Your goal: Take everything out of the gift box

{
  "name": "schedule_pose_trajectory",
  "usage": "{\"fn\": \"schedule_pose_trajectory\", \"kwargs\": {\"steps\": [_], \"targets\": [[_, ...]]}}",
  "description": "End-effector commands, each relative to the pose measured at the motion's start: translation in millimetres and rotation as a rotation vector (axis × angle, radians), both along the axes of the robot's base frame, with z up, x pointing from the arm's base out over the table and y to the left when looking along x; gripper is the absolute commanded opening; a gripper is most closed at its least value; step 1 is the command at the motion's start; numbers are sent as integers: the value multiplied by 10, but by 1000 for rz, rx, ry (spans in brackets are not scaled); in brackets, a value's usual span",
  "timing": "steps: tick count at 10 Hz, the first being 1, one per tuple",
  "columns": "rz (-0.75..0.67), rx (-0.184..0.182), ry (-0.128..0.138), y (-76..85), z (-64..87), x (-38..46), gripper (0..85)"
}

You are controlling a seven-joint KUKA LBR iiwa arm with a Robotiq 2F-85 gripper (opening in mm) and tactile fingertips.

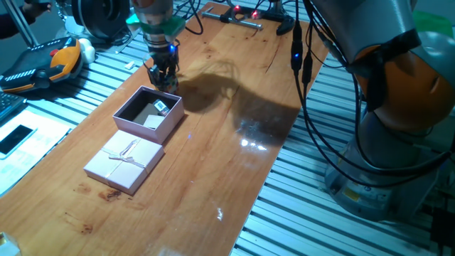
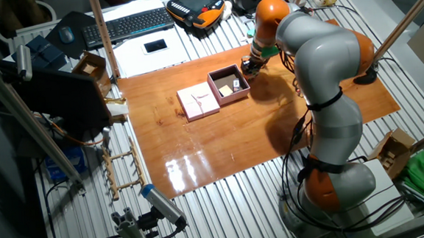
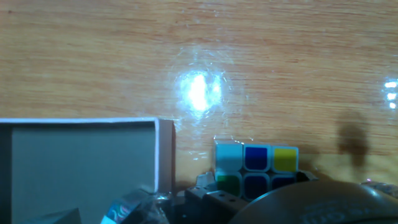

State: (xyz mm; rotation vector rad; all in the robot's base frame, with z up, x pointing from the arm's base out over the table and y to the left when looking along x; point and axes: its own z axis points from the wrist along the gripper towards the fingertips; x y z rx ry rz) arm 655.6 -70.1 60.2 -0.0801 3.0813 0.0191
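Observation:
The pink gift box [image 1: 173,119] stands open on the wooden table, its lid [image 1: 124,162] with a ribbon bow lying beside it. Inside the box I see a tiny whitish piece [image 1: 161,107] and a plain grey-tan cube [image 1: 151,121]. My gripper [image 1: 162,77] is low over the table just beyond the box's far corner. In the hand view the multicoloured puzzle cube [image 3: 256,167] sits right at the fingers, outside the box wall [image 3: 165,152], and the gripper appears shut on it. The other fixed view shows the box [image 2: 220,78], lid [image 2: 198,101] and gripper [image 2: 252,63].
A teach pendant [image 1: 44,65] and a keyboard [image 2: 136,22] lie off the table's left side. Cables [image 1: 302,64] hang over the table's right side by the arm's base [image 1: 384,171]. Bare wood [image 1: 234,163] stretches right of the box.

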Motion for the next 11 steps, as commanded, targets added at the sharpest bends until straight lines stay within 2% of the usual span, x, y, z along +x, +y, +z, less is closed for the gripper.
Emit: {"fn": "schedule_pose_trajectory", "kwargs": {"steps": [1,3,5,6,8,11], "targets": [[-3,0,-3,-1,-2,-1,260],[-7,-1,-13,-13,2,-7,437],[-12,-2,-21,-15,-8,-10,547],[-15,-2,-24,-18,-8,-12,640],[-14,3,-23,-23,-11,-15,700],[-8,2,-23,-43,22,-23,700]]}}
